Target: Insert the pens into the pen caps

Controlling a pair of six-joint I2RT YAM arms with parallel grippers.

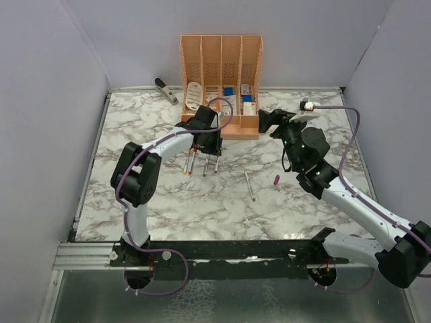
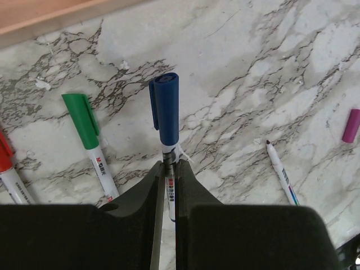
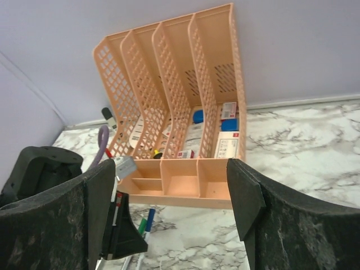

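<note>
My left gripper is shut on the white barrel of a pen that wears the blue cap, low over the marble. Left of it lie a green-capped pen and a red-capped pen. An uncapped pen with a dark tip lies to the right, apart from the loose magenta cap. My right gripper hangs open and empty above the table, facing the organizer.
The orange organizer stands at the back centre with white stationery in it, right behind my left gripper. A grey stapler lies at the back left. Grey walls close in both sides.
</note>
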